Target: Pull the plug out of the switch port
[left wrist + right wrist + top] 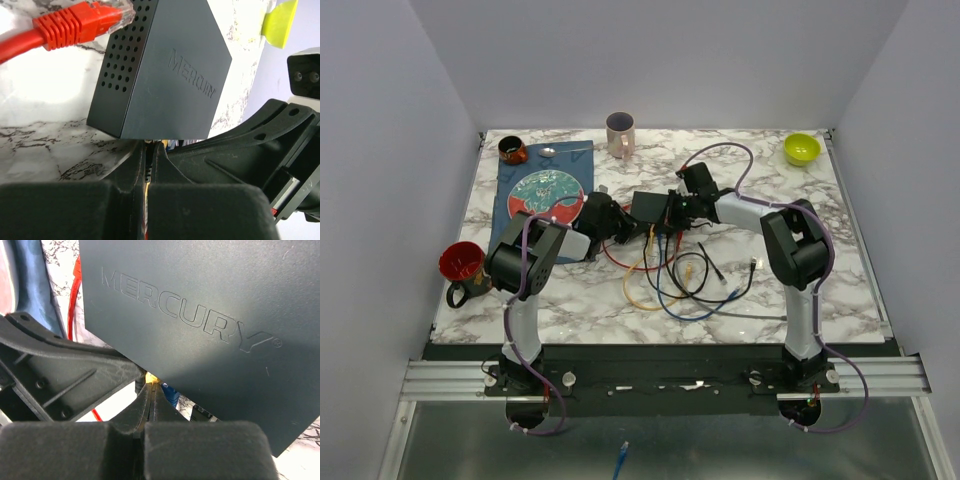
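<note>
From above, the switch (pixel 648 207) sits mid-table between both arms, I think so each can reach its cables (pixel 670 285). In the left wrist view, the left gripper (pixel 148 150) is pinched narrow under the box, and a red plug (pixel 90 20) lies loose beside its holey side. In the right wrist view, the right gripper (pixel 150 390) is narrow too, with a yellow bit (pixel 151 377) at its tips. I cannot tell if it holds it. The box says MERCURY.
</note>
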You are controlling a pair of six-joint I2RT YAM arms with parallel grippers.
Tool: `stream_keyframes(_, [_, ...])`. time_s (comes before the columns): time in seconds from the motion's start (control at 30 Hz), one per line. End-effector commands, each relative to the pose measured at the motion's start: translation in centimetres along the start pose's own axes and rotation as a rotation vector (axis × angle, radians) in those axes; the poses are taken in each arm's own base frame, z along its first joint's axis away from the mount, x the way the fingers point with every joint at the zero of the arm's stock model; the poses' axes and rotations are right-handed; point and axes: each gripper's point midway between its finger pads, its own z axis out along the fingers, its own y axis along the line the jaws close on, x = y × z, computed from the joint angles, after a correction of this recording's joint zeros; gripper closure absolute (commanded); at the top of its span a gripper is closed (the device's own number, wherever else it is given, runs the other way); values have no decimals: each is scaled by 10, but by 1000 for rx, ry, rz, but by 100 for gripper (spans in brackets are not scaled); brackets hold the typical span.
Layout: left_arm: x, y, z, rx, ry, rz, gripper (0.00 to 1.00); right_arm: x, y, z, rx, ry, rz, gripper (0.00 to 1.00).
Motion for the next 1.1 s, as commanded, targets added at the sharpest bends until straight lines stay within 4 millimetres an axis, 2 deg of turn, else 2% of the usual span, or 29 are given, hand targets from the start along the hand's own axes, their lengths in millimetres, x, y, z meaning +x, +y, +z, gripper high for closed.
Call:
stream_keyframes(0.0, [21,54,-14,-180,60,-4,100,-7,-17,17,63,-27,27,99])
stream_keyframes(0.27, [30,70,-31,-227,76,20,100,-18,-5,17,37,-49,40,99])
stream_keyframes(0.4, [25,65,-39,-231,56,46,100,-21,0,10,29,-63,25,99])
stream_keyframes(0.5, [12,49,-50,-211,11,88,100,-28,13,-8,1,-106,-4,99])
stream_keyframes(0.53, [2,34,-54,-186,-18,105,100,-35,23,-19,-14,-133,-22,96])
stream_keyframes(0.6, [-8,22,-60,-173,-43,136,100,-39,30,-33,-22,-164,-41,86])
stream_keyframes(0.63, [-18,3,-66,-140,-78,158,100,-40,33,-39,-23,-177,-58,75])
stream_keyframes(0.67, [-22,-1,-70,-142,-89,174,100,-45,44,-54,-40,-209,-76,72])
stream_keyframes(0.73, [-33,-25,-78,-101,-135,209,100,-41,46,-64,-47,-219,-100,66])
stream_keyframes(0.77, [-35,-31,-81,-89,-144,217,100,-44,56,-76,-77,-237,-121,65])
stream_keyframes(0.8, [-37,-36,-84,-79,-151,230,100,-38,67,-80,-131,-219,-147,64])
stream_keyframes(0.87, [-41,-49,-89,-53,-168,244,100,-24,76,-84,-183,-182,-191,61])
stream_keyframes(0.9, [-42,-53,-91,-44,-172,252,100,-12,90,-90,-234,-153,-223,60])
stream_keyframes(0.97, [-44,-62,-96,-24,-184,264,100,6,93,-90,-255,-114,-258,57])
stream_keyframes(1.0, [-45,-65,-98,-14,-188,269,100,19,102,-93,-276,-96,-286,57])
stream_keyframes(1.07, [-45,-71,-103,6,-197,283,100,38,102,-91,-283,-66,-322,56])
